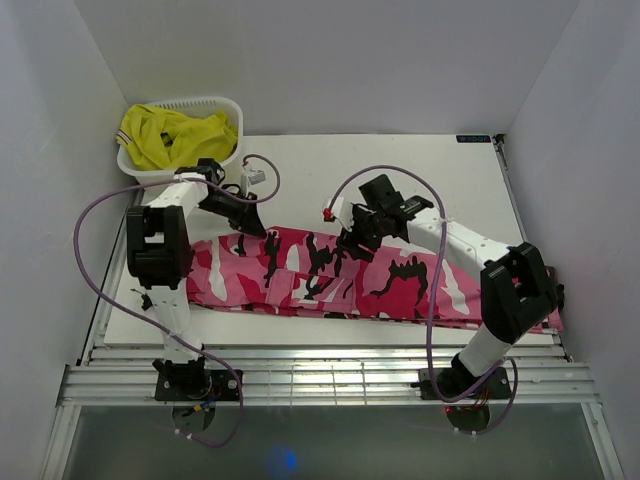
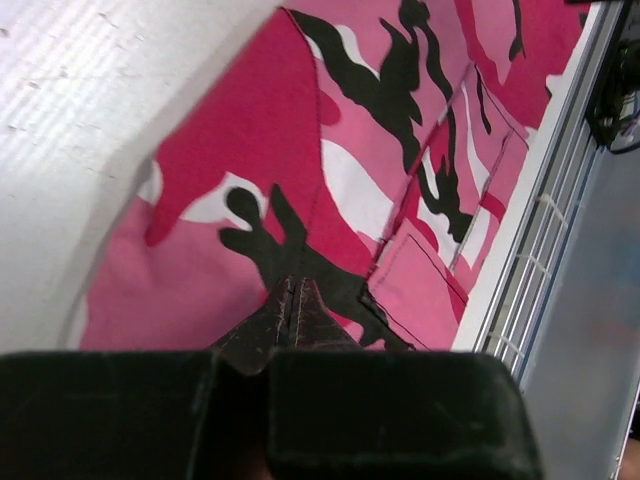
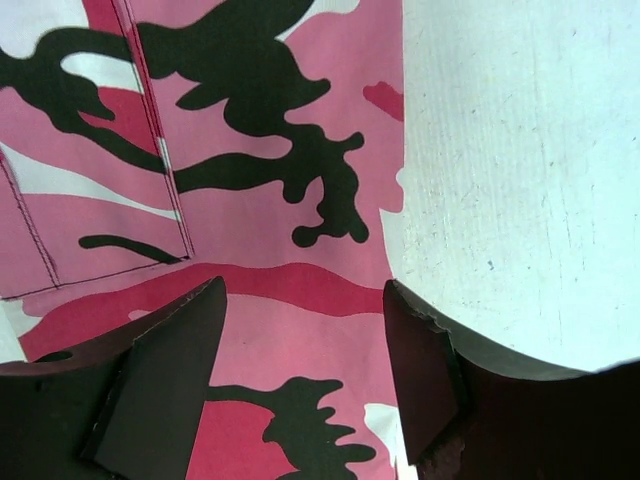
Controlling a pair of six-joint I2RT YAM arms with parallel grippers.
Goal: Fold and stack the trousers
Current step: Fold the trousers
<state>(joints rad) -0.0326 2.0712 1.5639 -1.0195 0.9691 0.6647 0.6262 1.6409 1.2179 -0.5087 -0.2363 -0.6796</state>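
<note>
We see the trousers (image 1: 370, 282) spread flat along the near half of the white table (image 1: 400, 165), lying lengthwise from left to right; one end sits by the left arm, and the other runs under the right arm to the table's right edge. The left gripper (image 1: 258, 226) reaches down toward the far edge of the cloth near its left end; in the left wrist view the left gripper (image 2: 295, 298) has its jaws pressed fully together, the tips above a black patch of the trousers (image 2: 260, 150); we cannot tell whether any cloth is caught between them. The right gripper (image 1: 352, 246) hangs over the middle of the garment, also at the far edge; in the right wrist view the right gripper (image 3: 300, 360) stands wide apart with nothing held, one of its fingers (image 3: 165, 370) above pink cloth and the other above the line where the trousers (image 3: 280, 210) meet bare table (image 3: 520, 150). At the far left corner we see a white basket (image 1: 196, 103) holding a yellow garment (image 1: 175, 135), well apart from the trousers.
</note>
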